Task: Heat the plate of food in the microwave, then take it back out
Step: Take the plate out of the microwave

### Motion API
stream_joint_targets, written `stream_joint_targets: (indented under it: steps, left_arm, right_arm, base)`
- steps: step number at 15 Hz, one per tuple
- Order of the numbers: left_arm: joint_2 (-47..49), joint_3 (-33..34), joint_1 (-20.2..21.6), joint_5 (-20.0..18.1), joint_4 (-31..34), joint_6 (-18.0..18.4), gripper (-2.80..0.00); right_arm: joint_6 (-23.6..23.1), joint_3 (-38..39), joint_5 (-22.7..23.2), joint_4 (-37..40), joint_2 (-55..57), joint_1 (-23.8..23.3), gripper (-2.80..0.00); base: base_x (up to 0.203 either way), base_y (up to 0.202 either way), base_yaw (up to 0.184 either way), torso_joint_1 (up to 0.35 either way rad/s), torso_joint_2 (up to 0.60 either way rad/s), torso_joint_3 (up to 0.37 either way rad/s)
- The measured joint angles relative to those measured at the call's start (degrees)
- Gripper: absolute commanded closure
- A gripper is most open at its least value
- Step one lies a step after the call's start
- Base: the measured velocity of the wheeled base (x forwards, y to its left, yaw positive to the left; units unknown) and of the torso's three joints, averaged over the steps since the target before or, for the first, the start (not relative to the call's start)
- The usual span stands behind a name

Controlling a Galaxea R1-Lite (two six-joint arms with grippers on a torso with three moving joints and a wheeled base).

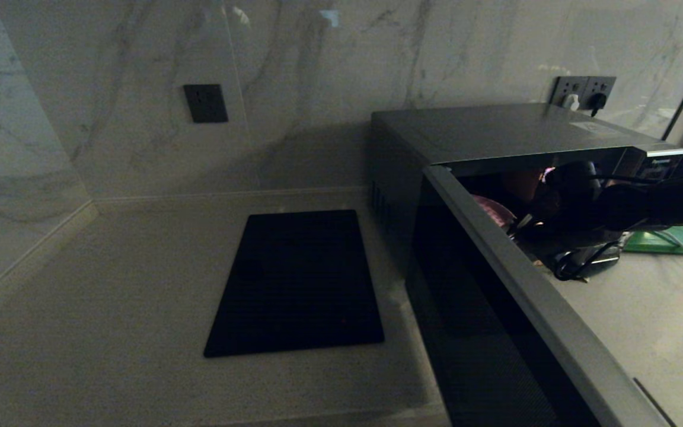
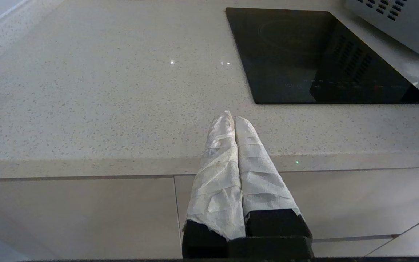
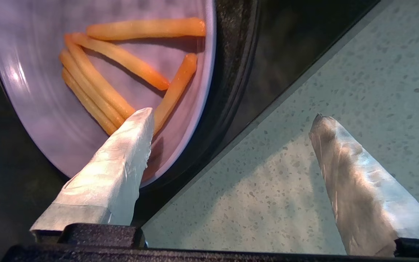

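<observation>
The microwave stands at the right of the counter, its black glass door swung open toward me. The lavender plate of food lies inside on the dark turntable and carries several orange sticks; a pink sliver of the plate shows past the door's edge. My right arm reaches into the opening. The right gripper is open wide, one wrapped finger over the plate's rim and the other over the speckled counter. It holds nothing. The left gripper is shut and empty at the counter's front edge.
A flat black cooktop is set into the counter left of the microwave. A green board lies behind my right arm. Wall sockets with plugs sit above the microwave. Marble walls close the back and left.
</observation>
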Motion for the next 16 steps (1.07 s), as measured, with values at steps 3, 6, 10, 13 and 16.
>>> stream_joint_targets:
  steps: [3,6,10,13,16]
  left_arm:
    - [0.00,0.00,0.00,-0.02,0.00,0.02,0.00]
    - [0.00,0.00,0.00,0.00,0.00,0.05,0.00]
    - [0.00,0.00,0.00,0.00,-0.01,0.03,0.00]
    - [0.00,0.00,0.00,-0.01,0.02,0.04,0.00]
    - [0.00,0.00,-0.02,0.00,0.00,0.04,0.00]
  right_arm:
    - [0.01,0.09,-1.65,0.15,0.10,0.38,-2.80]
    - [0.01,0.13,-3.81,1.00,0.16,0.78,-2.80]
    - [0.00,0.02,-7.89,2.84,0.13,1.03,-2.80]
    - [0.00,-0.09,-10.30,2.90,-0.17,1.12,-2.80]
    - [0.06,-0.50,-13.09,3.03,-0.41,1.21,-2.80]
  base:
    - [0.000,0.000,0.000,0.000,0.00,0.000]
    - [0.000,0.000,0.000,0.000,0.00,0.000]
    - [0.000,0.000,0.000,0.000,0.00,0.000]
    - [0.000,0.000,0.000,0.000,0.00,0.000]
    - [0.000,0.000,0.000,0.000,0.00,0.000]
